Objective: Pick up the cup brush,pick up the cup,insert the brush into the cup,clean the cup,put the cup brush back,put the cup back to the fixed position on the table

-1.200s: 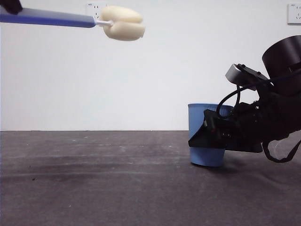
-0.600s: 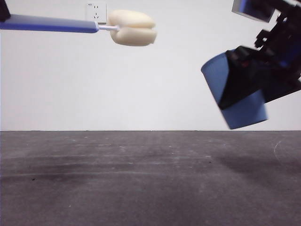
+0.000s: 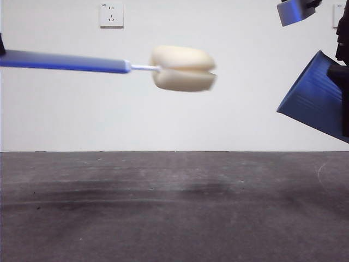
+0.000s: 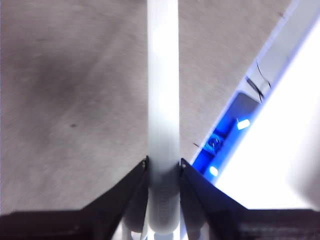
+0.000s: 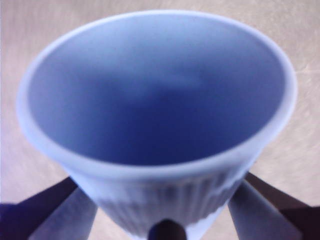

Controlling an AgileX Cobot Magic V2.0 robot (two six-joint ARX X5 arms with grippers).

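Front view: cup brush (image 3: 109, 64) held level in air, left of centre, cream sponge head pointing right toward cup (image 3: 319, 98); cup tilted, mouth facing left, high at right edge, well apart from sponge, above table (image 3: 163, 207). Wrist views only: left gripper (image 4: 163, 167) pinching pale handle; right gripper (image 5: 162, 200) clamping ribbed blue cup, inside bare.
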